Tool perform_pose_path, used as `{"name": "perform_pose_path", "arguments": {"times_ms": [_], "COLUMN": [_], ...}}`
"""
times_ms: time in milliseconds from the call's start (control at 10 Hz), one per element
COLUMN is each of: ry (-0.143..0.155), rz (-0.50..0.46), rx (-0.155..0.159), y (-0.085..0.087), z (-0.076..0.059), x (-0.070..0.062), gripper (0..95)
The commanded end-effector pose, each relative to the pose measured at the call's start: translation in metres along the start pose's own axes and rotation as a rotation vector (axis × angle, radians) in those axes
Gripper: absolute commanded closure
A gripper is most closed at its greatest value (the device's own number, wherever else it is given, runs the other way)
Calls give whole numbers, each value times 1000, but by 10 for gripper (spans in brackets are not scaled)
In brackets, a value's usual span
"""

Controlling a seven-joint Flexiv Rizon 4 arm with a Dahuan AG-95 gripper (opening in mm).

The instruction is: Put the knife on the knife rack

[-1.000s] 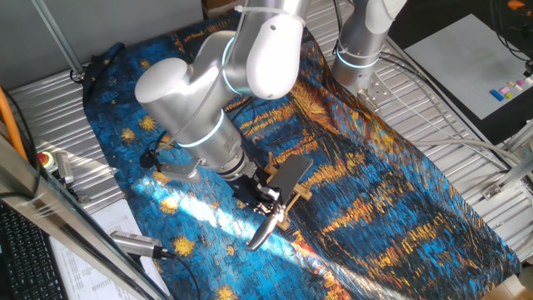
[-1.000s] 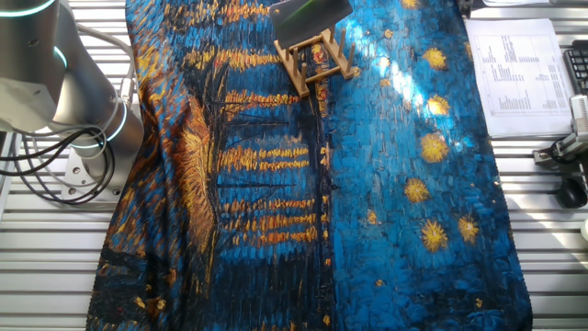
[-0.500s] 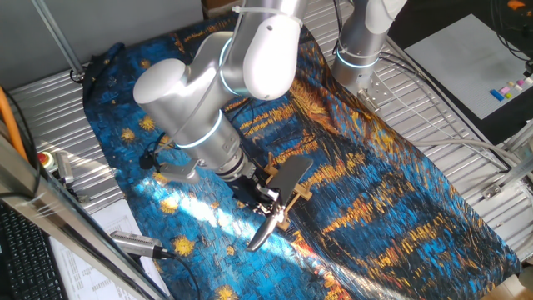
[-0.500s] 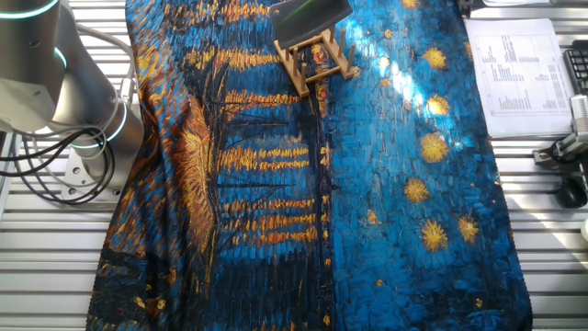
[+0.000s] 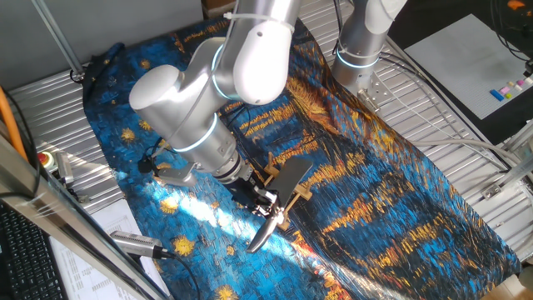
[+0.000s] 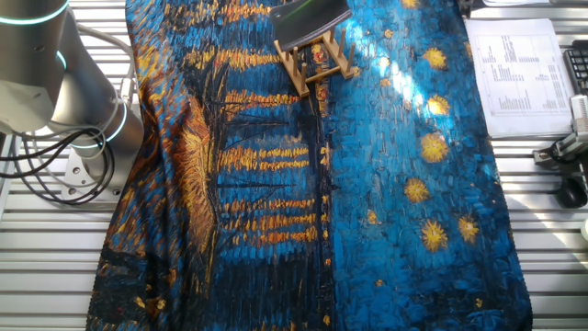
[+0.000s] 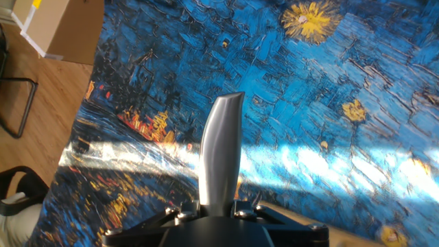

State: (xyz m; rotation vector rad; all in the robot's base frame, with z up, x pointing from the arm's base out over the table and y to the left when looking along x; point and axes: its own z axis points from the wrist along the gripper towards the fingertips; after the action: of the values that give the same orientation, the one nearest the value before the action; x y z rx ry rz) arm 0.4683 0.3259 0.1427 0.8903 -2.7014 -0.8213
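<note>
The knife (image 5: 281,193) was held by the gripper above the knife rack (image 5: 293,197), its broad grey blade leaning up and away from the arm and its silvery handle jutting down toward the near edge of the blue-and-gold painted cloth (image 5: 400,192). In one fixed view the gripper (image 5: 265,202) was low over the rack, right at the knife where the handle meets the blade, but the dark fingers merged with the rack's shadow there, so their grip on the knife could not be seen clearly.

The other fixed view showed what that one hid: the rack (image 6: 317,59) from its far side, light-brown rails and crossbars standing plainly on the cloth (image 6: 367,202), with the blade (image 6: 310,18) held tilted above the top at the upper edge of the picture. The gripper itself was out of sight there; only the arm's grey base (image 6: 55,83) showed at the left.

The hand view gave only the handle (image 7: 219,158), running straight up the middle from the dark gripper body at the bottom edge, over sunlit cloth (image 7: 329,89). The fingertips sat close against it on either side, faint but with no gap to be seen.
</note>
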Motion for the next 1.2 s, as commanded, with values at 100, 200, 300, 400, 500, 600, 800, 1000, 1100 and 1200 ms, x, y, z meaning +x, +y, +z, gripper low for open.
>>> {"name": "perform_pose_path", "arguments": {"times_ms": [100, 200, 300, 400, 500, 600, 800, 1000, 1100, 1200], "ry": [4, 3, 5, 4, 9, 9, 8, 17, 25, 24], "rz": [-1, -6, -9, -8, -6, -10, -13, -13, -8, -23], "rx": [-4, -9, -9, -12, -13, -15, -18, -8, 4, 3], "y": [-1, -2, -2, -2, -2, -2, -2, -2, -2, -2], "z": [1, 3, 3, 3, 3, 3, 3, 3, 3, 3], "x": [1, 1, 1, 1, 1, 1, 0, 0, 0, 0], "gripper": [950, 950, 950, 950, 950, 950, 950, 950, 950, 950]}}
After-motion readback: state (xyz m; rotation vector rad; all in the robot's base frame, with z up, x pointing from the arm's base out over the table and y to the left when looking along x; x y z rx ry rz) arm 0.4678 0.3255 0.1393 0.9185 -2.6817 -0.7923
